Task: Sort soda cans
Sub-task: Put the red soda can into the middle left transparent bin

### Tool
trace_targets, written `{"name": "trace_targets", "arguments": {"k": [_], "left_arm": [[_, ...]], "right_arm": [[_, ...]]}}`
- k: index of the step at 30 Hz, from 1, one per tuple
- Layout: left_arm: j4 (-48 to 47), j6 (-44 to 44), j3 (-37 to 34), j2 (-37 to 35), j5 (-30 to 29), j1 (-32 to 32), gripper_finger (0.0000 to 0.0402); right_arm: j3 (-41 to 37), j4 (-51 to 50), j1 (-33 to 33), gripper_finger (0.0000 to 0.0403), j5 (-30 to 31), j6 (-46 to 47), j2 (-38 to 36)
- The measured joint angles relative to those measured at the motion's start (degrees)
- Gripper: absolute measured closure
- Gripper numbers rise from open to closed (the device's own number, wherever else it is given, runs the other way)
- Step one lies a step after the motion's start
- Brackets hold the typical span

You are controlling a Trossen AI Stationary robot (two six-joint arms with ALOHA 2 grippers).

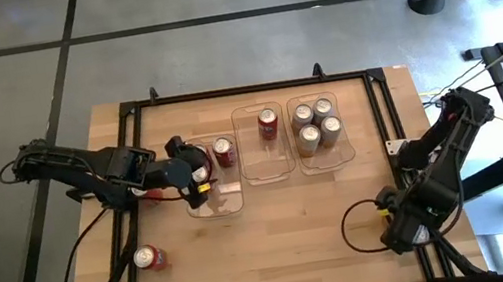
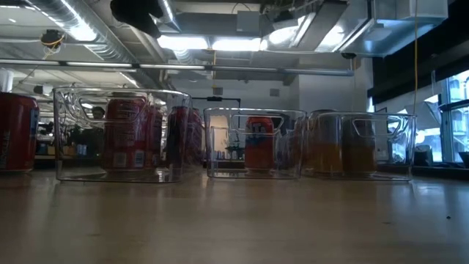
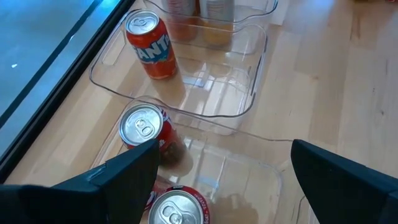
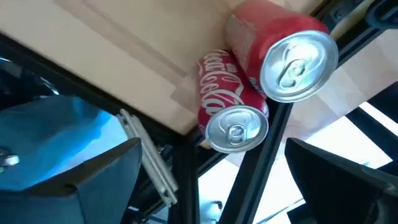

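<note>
Above the left tray (image 1: 226,206), the left tool (image 1: 198,173) hangs with its jaws spread wide and nothing between them. The left wrist view shows three red cans (image 3: 144,127) standing upright in that tray, two directly below the tool and one just beyond it toward the middle tray. Judged from this, a can has been set down here and the jaws are wide so as to clear its rim.

Tray contents, from the high view:
- Left tray: red cans, one (image 1: 224,151) plainly visible at its far end; the tool hides the rest.
- Middle tray (image 1: 267,169): one orange can (image 1: 268,123) at the far end. The left wrist view shows an orange label on it (image 3: 151,45), so it appears to form a class of its own.
- Right tray (image 1: 349,159): four gold cans (image 1: 316,124) packed touching, two by two. This class looks complete.

Loose cans remain on the counter (image 1: 285,227). One red can (image 1: 150,258) stands upright near the left front corner, well apart from the trays. Another is partly hidden under the left arm, just left of the left tray.

The right tool (image 1: 400,234) is moving at the right front edge of the counter, jaws fully spread and empty. Its wrist view shows two red cans (image 4: 233,118) touching each other; their place on the counter cannot be told.

Sorting appears well advanced, with red cans outstanding.
</note>
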Motion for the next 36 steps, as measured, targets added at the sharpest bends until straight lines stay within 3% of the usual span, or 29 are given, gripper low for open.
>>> {"name": "trace_targets", "arguments": {"k": [13,23,36], "left_arm": [[0.4,0.0,0.0,0.0,0.0,0.0,0.0052],[0.5,-0.1,0.0,0.0,-0.3,0.0,0.0052],[0.6,0.0,0.0,0.4,-0.8,0.0,0.0052]], "right_arm": [[-9.3,5.3,6.3,0.0011,-0.1,10.1,0.5],[-14.4,13.7,8.7,0.0011,1.0,12.1,0.5],[-18.5,16.6,11.0,0.0011,3.8,14.1,0.4]]}}
